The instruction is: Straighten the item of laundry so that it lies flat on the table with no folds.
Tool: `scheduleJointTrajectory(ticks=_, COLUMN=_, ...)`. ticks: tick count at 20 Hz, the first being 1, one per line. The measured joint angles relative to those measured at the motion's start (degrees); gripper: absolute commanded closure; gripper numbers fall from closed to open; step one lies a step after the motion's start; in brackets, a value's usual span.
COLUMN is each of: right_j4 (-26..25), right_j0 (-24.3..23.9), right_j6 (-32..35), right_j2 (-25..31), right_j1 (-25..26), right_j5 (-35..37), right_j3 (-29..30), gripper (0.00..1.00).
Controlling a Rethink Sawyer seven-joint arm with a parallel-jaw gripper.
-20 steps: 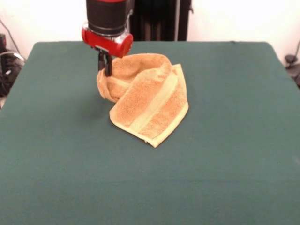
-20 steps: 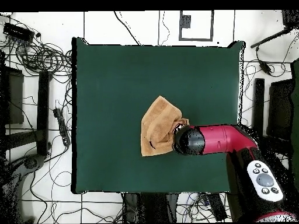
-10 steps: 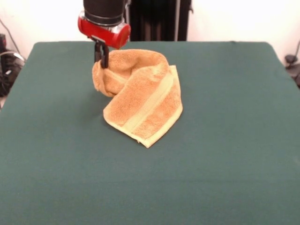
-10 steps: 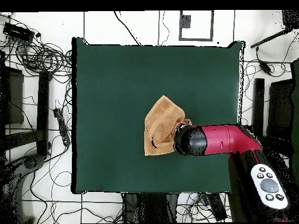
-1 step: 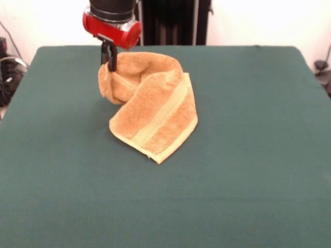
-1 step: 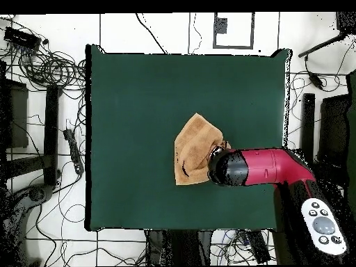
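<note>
1. Pinching one raised corner of the terry towel (image 5: 150,103), the pincer (image 5: 109,61) is clamped on the cloth at the towel's far upper edge in the front view, with the dark fingers closed around a bunched bit of fabric.
2. That high grip explains the towel's shape: the held part stands up off the tabletop (image 5: 248,170) in a humped roll, while the rest drapes down and rests on the green surface.
3. The towel sits in the middle part of the tabletop, somewhat toward the robot's side; in the overhead view it lies just beside the red arm (image 6: 268,167), whose black end covers the gripped corner.
4. It is folded over itself, so only one paler woven band (image 5: 161,114) shows, running along the top layer.
5. In the front view the long axis of the lying part runs diagonally, from the lifted end at upper left down to a free corner pointing toward the lower right, nearest the camera.
6. Judging from this, holding a corner and lifting looks like a way to let the doubled layers fall open; the fold has not yet come out, so the task appears to be in its early or middle part.
7. No white label can be made out in either view.
</note>
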Motion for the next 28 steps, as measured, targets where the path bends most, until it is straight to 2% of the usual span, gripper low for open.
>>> scheduleJointTrajectory(ticks=14, right_j4=1.7, right_j0=0.3, right_j6=0.0, right_j2=0.0, right_j1=-4.8, right_j5=6.0, right_j3=1.4, gripper=1.0)
scheduleJointTrajectory(ticks=28, right_j4=1.9, right_j0=0.5, right_j6=0.0, right_j2=0.0, right_j1=-6.1, right_j5=6.8, right_j3=1.4, gripper=1.0)
